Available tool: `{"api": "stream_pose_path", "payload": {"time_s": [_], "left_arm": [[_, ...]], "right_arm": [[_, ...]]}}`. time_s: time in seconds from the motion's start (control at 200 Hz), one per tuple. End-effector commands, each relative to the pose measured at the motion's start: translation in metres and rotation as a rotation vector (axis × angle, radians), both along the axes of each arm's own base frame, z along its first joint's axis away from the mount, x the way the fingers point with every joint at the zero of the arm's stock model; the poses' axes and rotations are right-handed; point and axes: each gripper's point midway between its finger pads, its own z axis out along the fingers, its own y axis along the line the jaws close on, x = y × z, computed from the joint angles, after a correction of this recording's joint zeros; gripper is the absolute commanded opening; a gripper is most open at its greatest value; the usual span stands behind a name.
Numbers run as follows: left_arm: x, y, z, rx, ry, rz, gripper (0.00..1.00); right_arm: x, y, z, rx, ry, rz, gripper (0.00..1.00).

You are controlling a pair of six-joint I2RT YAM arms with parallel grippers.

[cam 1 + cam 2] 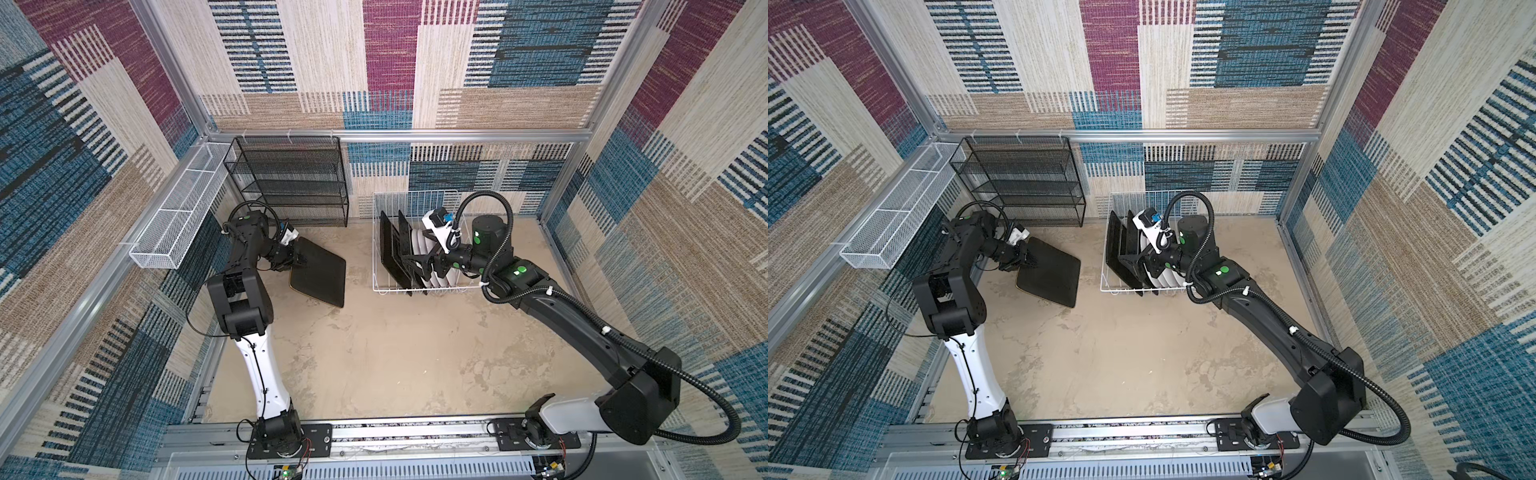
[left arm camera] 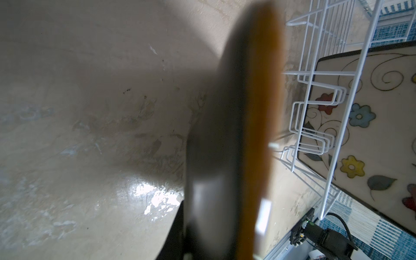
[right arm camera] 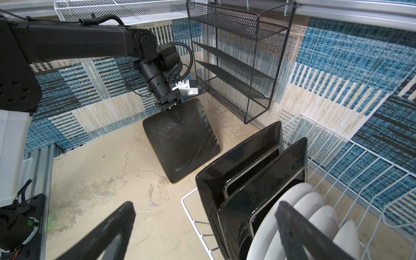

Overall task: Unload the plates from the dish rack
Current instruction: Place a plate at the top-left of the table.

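The left pincer (image 1: pixel 298 261) is clamping a tilted square plate (image 1: pixel 321 275) by its edge, low corner near the desk (image 1: pixel 395 353); lowering it flat before letting go looks wisest. The right pincer (image 1: pixel 417 268) is hanging apart over the plates (image 1: pixel 392 249) standing in the rack (image 1: pixel 376 287).

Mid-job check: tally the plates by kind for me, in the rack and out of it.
Square plates, black-backed, standing in the dish rack: 2
Square plate out of the rack, gripped by the left gripper: 1
Round plates, white-backed, in the rack: 4 that show
Total: 7
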Motion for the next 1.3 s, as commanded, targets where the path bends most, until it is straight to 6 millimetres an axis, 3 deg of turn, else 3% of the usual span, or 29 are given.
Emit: {"api": "stream_pose_path", "payload": {"time_s": [0.0, 0.155, 0.481, 0.781, 1.012, 1.292], "left_arm": [[0.002, 0.014, -0.017, 0.085, 0.002, -0.019, 0.00], [0.002, 0.020, -0.027, 0.110, 0.026, -0.013, 0.00], [0.006, 0.025, -0.034, 0.129, 0.047, 0.014, 0.21], [-0.001, 0.026, -0.051, 0.128, 0.114, 0.044, 0.26], [-0.002, 0.031, -0.056, 0.155, 0.138, 0.069, 0.35], [-0.001, 0.034, -0.063, 0.164, 0.170, 0.108, 0.37]], "right_arm": [[-0.006, 0.004, -0.010, -0.017, 0.022, 0.044, 1.00], [-0.004, 0.004, -0.019, -0.036, 0.041, 0.038, 1.00], [-0.001, 0.004, -0.027, -0.065, 0.038, 0.034, 1.00], [-0.003, 0.003, -0.026, -0.047, 0.040, 0.028, 1.00], [-0.003, 0.003, -0.027, -0.038, 0.045, 0.026, 1.00], [-0.003, 0.002, -0.024, -0.031, 0.040, 0.022, 1.00]]}}
